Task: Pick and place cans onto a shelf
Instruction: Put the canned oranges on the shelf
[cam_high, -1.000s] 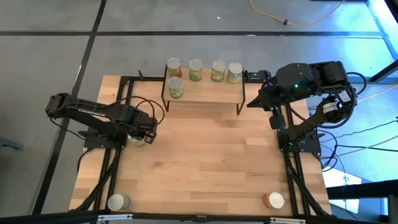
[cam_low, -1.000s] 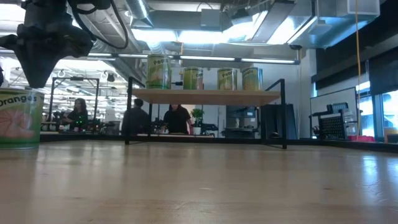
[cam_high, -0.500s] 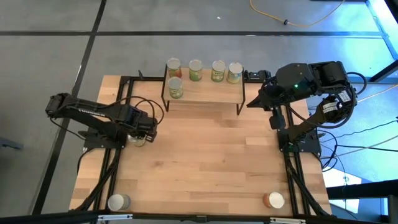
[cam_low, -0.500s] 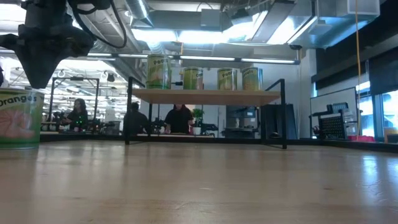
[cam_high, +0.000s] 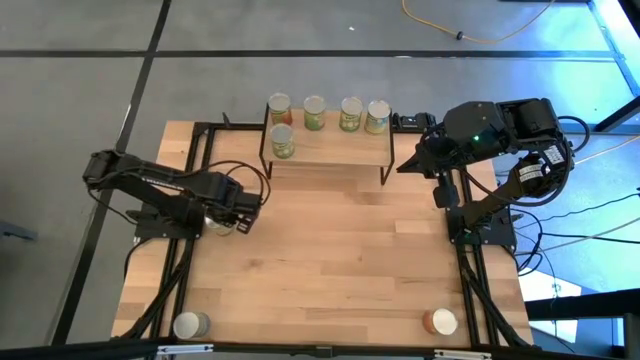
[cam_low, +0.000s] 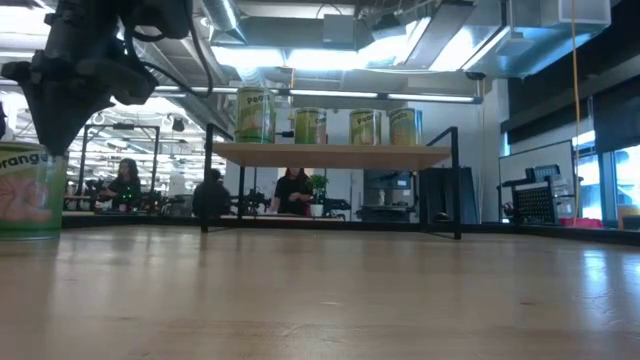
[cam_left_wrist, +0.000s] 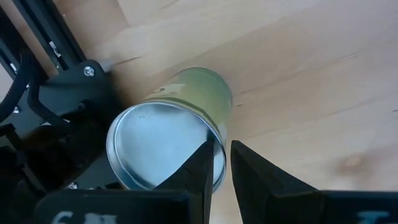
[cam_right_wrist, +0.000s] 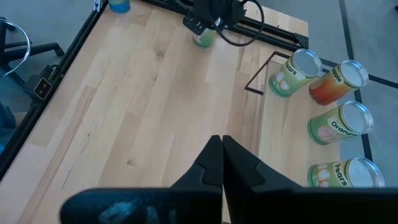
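Pale wood boards are making up the table (cam_high: 330, 250), and the shelf (cam_high: 330, 148) is standing at its far edge, carrying five cans (cam_high: 314, 113): four in a row along the back and one nearer the front at the left end. The left gripper (cam_high: 240, 208) is hovering over a green can (cam_high: 222, 223) that is standing upright near the table's left edge, just beside the black frame rail. In the left wrist view its fingers (cam_left_wrist: 202, 167) are sitting only a narrow gap apart, right over the rim of the can's silvery top (cam_left_wrist: 160, 144); they are not closing around the can, and whether they are touching the rim cannot be told. The right gripper (cam_high: 408, 165) is waiting in the air by the shelf's right end, its fingers pressed together on nothing. Two more cans are standing at the near edge, one at the left corner (cam_high: 189, 325) and an orange one at the right (cam_high: 439, 322).
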